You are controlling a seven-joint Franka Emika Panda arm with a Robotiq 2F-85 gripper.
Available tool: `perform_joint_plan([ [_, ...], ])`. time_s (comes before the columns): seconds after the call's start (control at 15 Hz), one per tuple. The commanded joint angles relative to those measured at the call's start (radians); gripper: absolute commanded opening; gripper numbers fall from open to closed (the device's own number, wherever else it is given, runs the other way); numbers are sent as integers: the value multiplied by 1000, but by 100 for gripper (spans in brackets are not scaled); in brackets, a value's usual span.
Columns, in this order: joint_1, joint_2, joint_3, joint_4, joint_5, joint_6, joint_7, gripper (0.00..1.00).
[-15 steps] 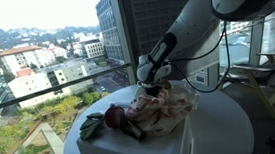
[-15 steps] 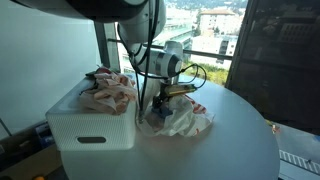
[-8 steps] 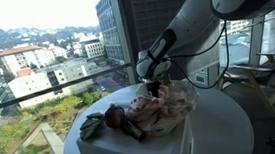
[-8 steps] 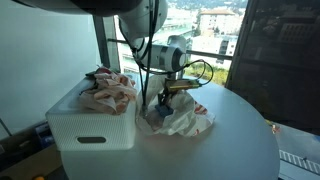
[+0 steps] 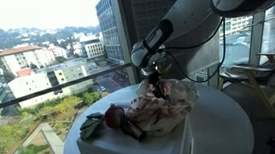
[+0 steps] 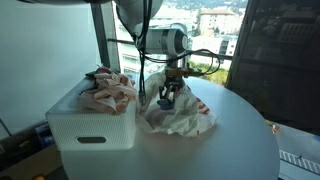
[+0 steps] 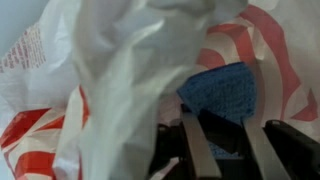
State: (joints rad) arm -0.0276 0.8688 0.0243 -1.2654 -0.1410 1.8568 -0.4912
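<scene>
While it hangs over the striped bag, the hand seems clamped on a blue cloth.

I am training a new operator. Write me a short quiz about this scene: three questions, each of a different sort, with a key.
1. True or false: the tool hangs over the white box.
2. In the wrist view, which colour is the item inside the plastic bag? A) blue B) green C) yellow
3. Fill the gap: the white box is heaped with crumpled ____.

Key
1. False: the tool is at the plastic bag, which lies on the round table.
2. A
3. clothes
</scene>
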Motion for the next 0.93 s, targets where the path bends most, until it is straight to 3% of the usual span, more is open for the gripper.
perform_joint_plan([
  [0.0,21,-3,-20,132,-24,-273,80,10],
  [0.2,32,10,-22,242,-49,-488,97,10],
  [0.47,39,3,4,344,-49,-637,78,10],
  [0.67,57,-5,42,406,-7,-647,87,10],
  [0.87,95,30,72,480,3,-579,113,10],
])
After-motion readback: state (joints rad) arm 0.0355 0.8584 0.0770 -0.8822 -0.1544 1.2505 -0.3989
